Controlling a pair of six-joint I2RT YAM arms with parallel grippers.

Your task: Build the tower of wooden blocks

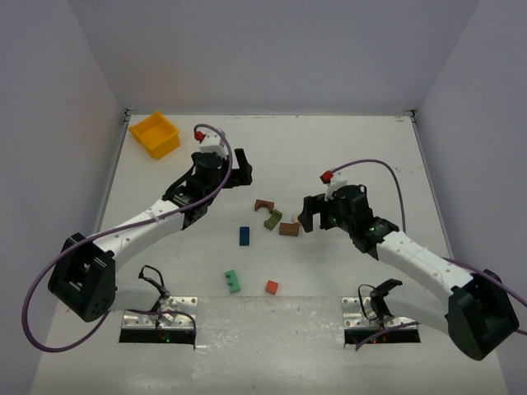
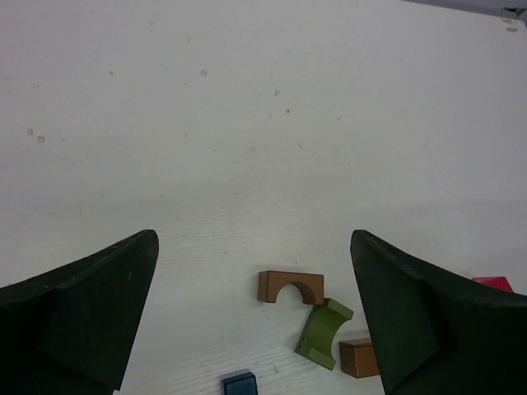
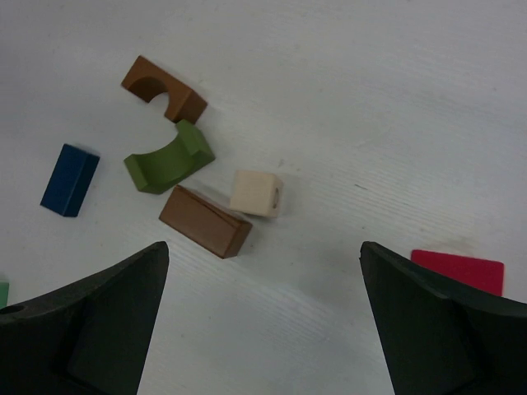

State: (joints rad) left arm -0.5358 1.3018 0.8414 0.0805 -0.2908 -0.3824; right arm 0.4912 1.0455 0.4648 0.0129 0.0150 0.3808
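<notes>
wood blocks (image 1: 272,220) scattered, unstacked, just beside parted right jaws

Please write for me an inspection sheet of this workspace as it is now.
Surface: white table, few small specks.
Job's things: no tower yet; brown wooden arch, olive-green wooden arch, brown wooden bar, pale wooden cube, blue bar, red flat block, green block and orange-red cube lie scattered, none stacked.
Clutter: yellow plastic bin, far left corner.
Grippers: left gripper and right gripper open, empty, above the table.
Cables: purple cables along both arms, clear of the blocks.
Surroundings: plain pale walls, three sides.
</notes>
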